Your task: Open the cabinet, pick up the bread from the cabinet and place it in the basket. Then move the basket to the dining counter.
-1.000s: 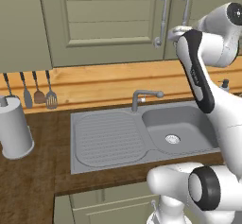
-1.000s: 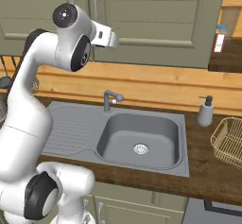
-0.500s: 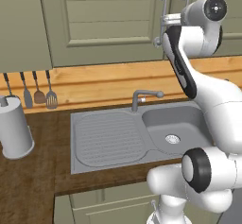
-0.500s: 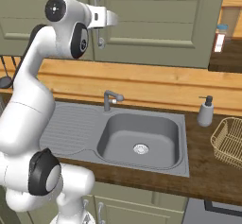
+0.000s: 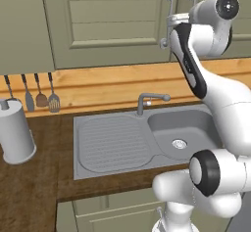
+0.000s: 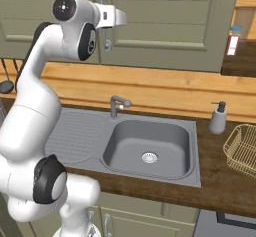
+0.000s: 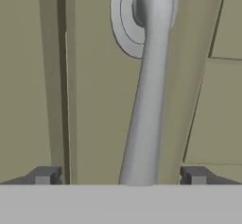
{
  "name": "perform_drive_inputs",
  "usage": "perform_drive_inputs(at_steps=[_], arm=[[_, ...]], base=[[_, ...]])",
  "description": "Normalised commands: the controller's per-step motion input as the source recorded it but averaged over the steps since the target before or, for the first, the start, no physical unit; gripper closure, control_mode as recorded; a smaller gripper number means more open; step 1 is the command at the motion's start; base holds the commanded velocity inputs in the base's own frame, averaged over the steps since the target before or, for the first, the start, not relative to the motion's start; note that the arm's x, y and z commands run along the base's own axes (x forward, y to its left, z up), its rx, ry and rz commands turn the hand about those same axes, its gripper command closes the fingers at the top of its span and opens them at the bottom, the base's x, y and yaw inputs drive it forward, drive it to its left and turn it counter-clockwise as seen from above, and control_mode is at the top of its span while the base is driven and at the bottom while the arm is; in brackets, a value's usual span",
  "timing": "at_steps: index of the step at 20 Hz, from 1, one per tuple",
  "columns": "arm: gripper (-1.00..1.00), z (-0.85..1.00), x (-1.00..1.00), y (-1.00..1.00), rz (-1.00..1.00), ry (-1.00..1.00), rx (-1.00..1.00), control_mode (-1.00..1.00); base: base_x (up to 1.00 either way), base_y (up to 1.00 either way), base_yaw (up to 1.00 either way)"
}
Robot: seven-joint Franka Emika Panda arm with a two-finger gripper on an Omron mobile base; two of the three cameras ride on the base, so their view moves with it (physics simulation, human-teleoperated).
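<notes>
Robot pincer closes in on cabinet handle
Its jaws spread wide, the two-finger gripper straddles the long curved grey metal bar handle of the tall sage-green panelled cabinet, having risen from beside it a second ago; the golden-tan wire-mesh basket sits at 3 o'clock.

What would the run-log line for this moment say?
phase: reaching cabinet handle | pincer: open, straddling handle, not closed | doors: shut | basket: on worktop right of sink
</notes>
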Motion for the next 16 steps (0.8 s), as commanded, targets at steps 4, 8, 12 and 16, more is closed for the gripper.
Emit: perform_drive_inputs(at_steps=[4,8,12,16], arm=[[-1.0,-0.05,0.82,-0.25,0.05,0.07,0.1,-1.0],[1.0,-0.13,0.45,-0.07,0.07,0.0,0.07,-1.0],[1.0,-0.06,0.16,0.0,0.03,-0.01,0.0,-1.0],[1.0,-0.02,-0.08,-0.03,0.0,0.0,0.01,-1.0]], base=[[0.0,0.0,0.0],[0.0,0.0,0.0],[0.0,0.0,0.0],[0.0,0.0,0.0]])
